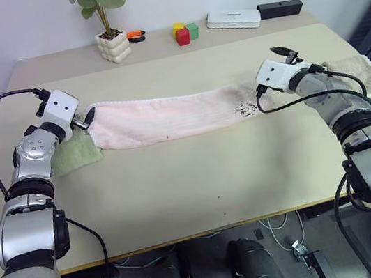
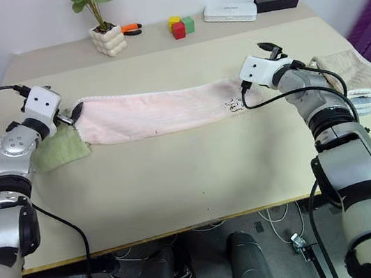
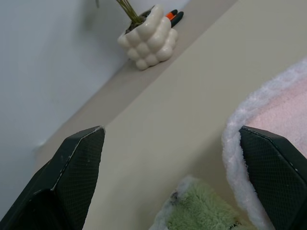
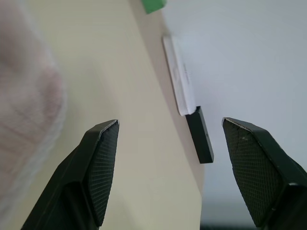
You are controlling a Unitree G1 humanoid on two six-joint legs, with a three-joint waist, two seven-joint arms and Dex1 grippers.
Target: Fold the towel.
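The pale pink towel (image 1: 168, 117) lies flat on the table as a long narrow band running left to right, with a small dark print near its right end. My left gripper (image 1: 87, 118) hovers at the towel's left end, open and holding nothing. In the left wrist view, the towel's whitish edge (image 3: 240, 143) lies beside one finger of the left gripper (image 3: 170, 132). My right gripper (image 1: 285, 53) is raised just above the towel's right end, open and empty. The right wrist view has the towel (image 4: 24, 96) off to the side of the right gripper (image 4: 170, 122).
A light green cloth (image 1: 75, 155) lies under my left wrist. Folded beige towels (image 1: 366, 75) sit at the table's right edge. Along the back stand a potted plant (image 1: 114, 46), coloured cubes (image 1: 184, 33), a white box (image 1: 233, 18) and a black box (image 1: 280, 8).
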